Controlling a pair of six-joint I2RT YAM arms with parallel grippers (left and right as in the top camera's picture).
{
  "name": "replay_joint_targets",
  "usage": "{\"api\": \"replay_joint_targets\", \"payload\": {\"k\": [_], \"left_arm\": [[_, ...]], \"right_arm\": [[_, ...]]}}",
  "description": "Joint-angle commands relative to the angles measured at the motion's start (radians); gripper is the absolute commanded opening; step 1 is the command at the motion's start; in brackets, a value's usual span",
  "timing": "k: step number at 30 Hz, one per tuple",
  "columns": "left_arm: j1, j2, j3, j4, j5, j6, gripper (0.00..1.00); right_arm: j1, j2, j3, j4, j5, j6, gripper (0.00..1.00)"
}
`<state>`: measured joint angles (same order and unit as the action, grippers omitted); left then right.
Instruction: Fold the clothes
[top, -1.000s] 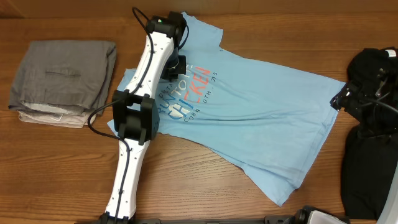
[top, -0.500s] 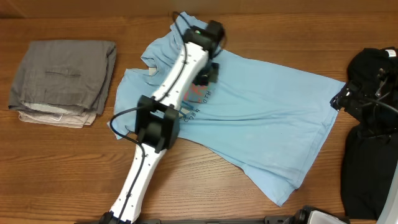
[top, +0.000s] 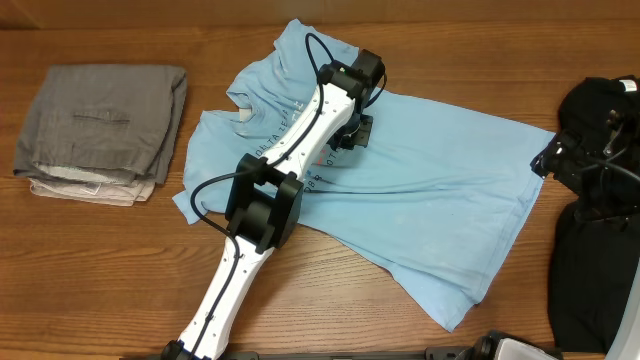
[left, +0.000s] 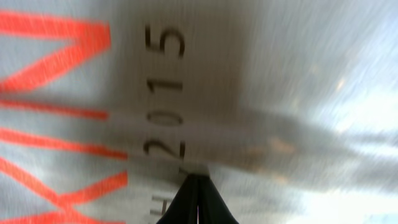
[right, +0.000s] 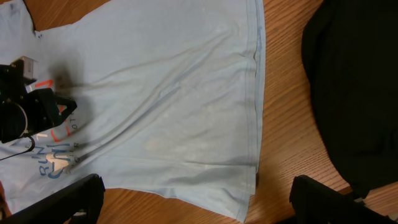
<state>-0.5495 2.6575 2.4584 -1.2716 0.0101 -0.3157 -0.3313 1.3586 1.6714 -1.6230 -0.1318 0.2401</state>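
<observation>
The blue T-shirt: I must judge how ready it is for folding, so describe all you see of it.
The light blue T-shirt looks like cotton, short-sleeved, with white and coral-red chest lettering and a white neck label. It lies spread front-up, slanted on the wooden table, wrinkled and unfolded, hem toward the right. The left gripper meets its chest with fingers shut.
</observation>
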Motion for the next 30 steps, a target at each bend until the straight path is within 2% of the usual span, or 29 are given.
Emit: {"api": "replay_joint_targets", "payload": {"k": [1, 9, 14, 18, 23, 28, 30], "left_arm": [[0.008, 0.038, -0.066, 0.086, 0.008, -0.035, 0.04], [0.072, 0.038, -0.179, 0.394, 0.009, -0.111, 0.04], [0.097, 0.039, -0.271, 0.59, -0.003, -0.115, 0.04], [0.123, 0.039, -0.275, 0.718, -0.002, -0.116, 0.04], [0.166, 0.039, -0.209, 0.821, 0.037, -0.109, 0.04], [0.187, 0.027, -0.007, 0.778, 0.14, -0.024, 0.05], [0.187, 0.008, 0.101, 0.727, 0.138, 0.019, 0.12]], "right_arm": [[0.005, -0.006, -0.004, 0.005, -0.004, 0.003, 1.0], [0.005, -0.006, -0.004, 0.005, -0.005, 0.003, 1.0], [0.005, -0.006, -0.004, 0.005, -0.005, 0.003, 1.0], [0.005, -0.006, -0.005, 0.005, -0.004, 0.003, 1.0], [0.005, -0.006, -0.004, 0.005, -0.005, 0.003, 1.0], [0.005, -0.006, -0.004, 0.005, -0.004, 0.003, 1.0], [0.005, -0.006, -0.005, 0.005, -0.005, 0.003, 1.0]]}}
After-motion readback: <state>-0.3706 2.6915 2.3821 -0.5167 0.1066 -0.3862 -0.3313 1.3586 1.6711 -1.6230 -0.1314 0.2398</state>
